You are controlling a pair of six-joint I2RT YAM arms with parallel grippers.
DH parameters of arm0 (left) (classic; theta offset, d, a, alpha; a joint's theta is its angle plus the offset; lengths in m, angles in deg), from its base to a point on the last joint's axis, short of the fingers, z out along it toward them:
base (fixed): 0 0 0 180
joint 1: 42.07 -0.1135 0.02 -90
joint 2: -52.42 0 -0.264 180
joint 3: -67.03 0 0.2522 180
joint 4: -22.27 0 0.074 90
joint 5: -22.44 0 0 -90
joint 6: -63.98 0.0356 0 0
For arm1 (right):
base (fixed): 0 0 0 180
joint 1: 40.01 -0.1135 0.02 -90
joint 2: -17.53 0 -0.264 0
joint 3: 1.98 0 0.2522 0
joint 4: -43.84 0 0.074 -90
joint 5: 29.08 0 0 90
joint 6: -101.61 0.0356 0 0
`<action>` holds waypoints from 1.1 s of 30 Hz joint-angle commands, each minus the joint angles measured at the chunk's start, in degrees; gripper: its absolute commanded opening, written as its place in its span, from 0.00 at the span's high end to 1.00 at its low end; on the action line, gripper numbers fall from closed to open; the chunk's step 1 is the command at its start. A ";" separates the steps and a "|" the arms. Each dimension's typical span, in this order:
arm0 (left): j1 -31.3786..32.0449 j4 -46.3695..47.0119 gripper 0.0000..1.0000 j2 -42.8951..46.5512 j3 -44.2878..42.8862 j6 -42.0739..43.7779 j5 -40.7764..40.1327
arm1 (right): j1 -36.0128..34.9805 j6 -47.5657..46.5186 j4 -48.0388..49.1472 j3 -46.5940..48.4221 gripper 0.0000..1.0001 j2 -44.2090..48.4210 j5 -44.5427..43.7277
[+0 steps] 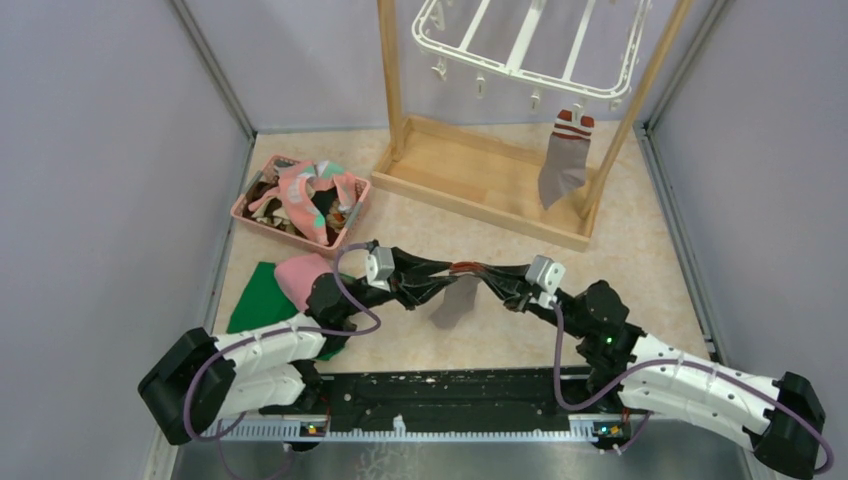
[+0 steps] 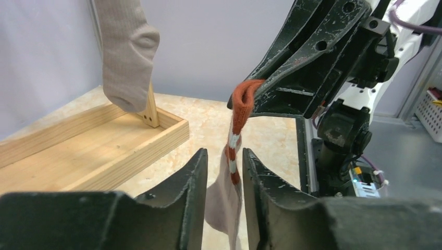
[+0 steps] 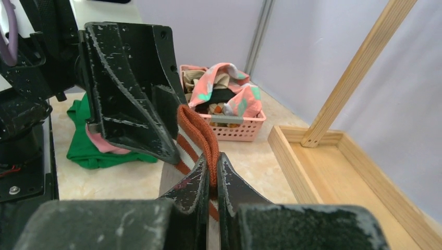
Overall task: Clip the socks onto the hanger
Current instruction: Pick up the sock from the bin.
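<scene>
A grey-brown sock with a red-and-white striped cuff hangs between my two grippers over the middle of the floor. My right gripper is shut on the red cuff edge. My left gripper stands slightly open, and the sock dangles in the gap between its fingers. In the top view the left gripper and the right gripper almost meet tip to tip. The white hanger hangs at the top of the wooden stand, with a matching sock clipped at its front right.
A pink basket holding crumpled clothes sits at the far left. A green cloth and a pink cloth lie by the left arm. The wooden stand's tray base and its uprights lie just beyond the grippers.
</scene>
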 commanded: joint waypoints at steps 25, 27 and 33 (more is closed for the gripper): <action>-0.10 15.09 0.52 -6.11 -2.50 -1.72 5.60 | 0.33 -1.17 -0.78 1.75 1.00 1.28 -0.54; -0.08 15.28 0.54 -6.07 -2.50 -1.77 5.49 | 0.35 -1.17 -0.84 1.65 1.00 1.45 -0.64; -0.10 15.37 0.68 -6.19 -2.50 -1.94 5.14 | 0.38 -1.17 -0.68 1.59 1.00 1.48 -0.68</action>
